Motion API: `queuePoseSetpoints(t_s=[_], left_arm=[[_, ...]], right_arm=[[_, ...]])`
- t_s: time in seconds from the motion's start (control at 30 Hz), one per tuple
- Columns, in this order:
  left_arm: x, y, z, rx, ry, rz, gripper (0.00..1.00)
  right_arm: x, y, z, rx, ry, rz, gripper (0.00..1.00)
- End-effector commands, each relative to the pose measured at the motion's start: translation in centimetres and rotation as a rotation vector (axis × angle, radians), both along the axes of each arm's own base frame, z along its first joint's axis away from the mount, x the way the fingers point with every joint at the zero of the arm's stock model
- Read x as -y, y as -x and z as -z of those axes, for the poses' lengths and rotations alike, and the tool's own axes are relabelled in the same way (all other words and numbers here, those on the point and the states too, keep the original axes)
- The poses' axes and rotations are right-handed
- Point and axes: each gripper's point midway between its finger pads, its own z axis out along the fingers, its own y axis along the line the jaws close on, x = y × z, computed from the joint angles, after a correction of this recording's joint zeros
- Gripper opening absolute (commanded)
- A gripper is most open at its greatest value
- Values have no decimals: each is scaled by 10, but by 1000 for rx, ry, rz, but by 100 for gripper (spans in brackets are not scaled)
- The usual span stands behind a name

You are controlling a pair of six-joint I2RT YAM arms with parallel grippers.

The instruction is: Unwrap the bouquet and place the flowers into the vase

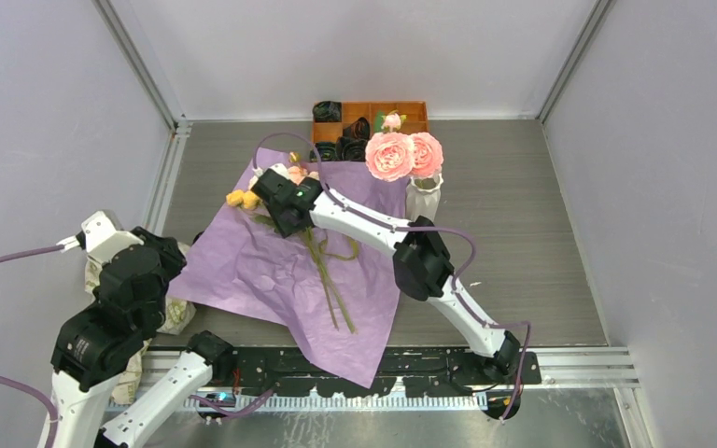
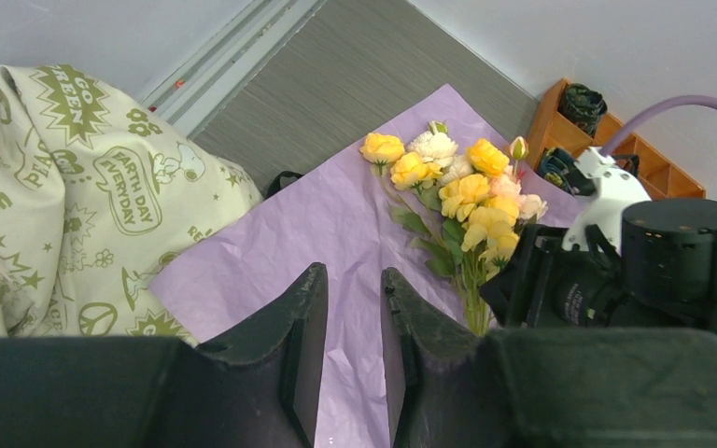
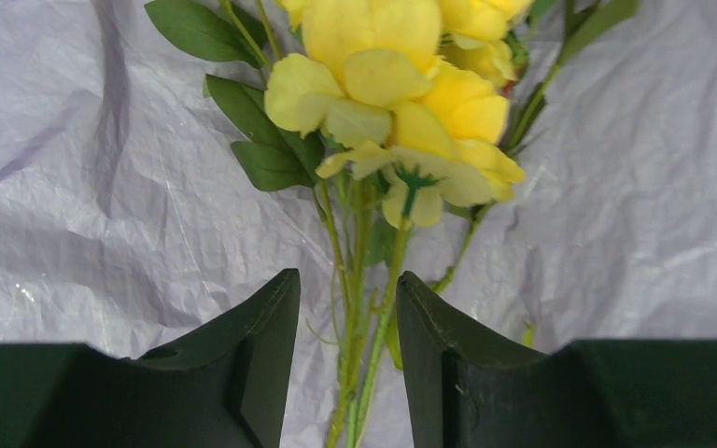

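Left gripper (image 2: 353, 276) is slightly parted with nothing between the fingers, sitting at the left edge of the paper (image 1: 243, 271) and pointing across it. Cloth (image 2: 56, 187) lies against that same edge. Paper is spread flat and crumpled. Flowers (image 1: 329, 273) lie mid-paper, with yellow, cream and peach heads toward its far-left corner and stems running to its near edge. Right gripper (image 3: 347, 280) is low over the paper, fingers apart and straddling the stems just below the yellow heads; not clamped. Vase (image 1: 425, 198) stands upright just beside the paper's far-right corner with two pink roses (image 1: 390, 155) in it. Tray (image 1: 413, 112) sits beyond the paper's far edge, dark coils inside.
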Motion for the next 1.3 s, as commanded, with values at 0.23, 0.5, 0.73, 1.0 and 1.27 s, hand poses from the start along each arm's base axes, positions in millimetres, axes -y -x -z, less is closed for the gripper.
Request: queuePoseSetpoints(t_s=[0.23, 0.5, 0.73, 1.0, 1.27], left_arm=[[8, -15, -3, 14, -10, 12, 30], [8, -14, -4, 21, -5, 17, 30], [6, -10, -7, 29, -3, 17, 30], [2, -4, -9, 41, 5, 14, 30], [2, -2, -10, 44, 14, 14, 30]], right_arm=[[-3, -12, 20, -38, -4, 2, 39], [-2, -19, 11, -9, -7, 7, 14], [4, -12, -36, 54, -64, 15, 1], [16, 19, -131, 169, -205, -14, 1], [38, 58, -220, 277, -342, -49, 1]])
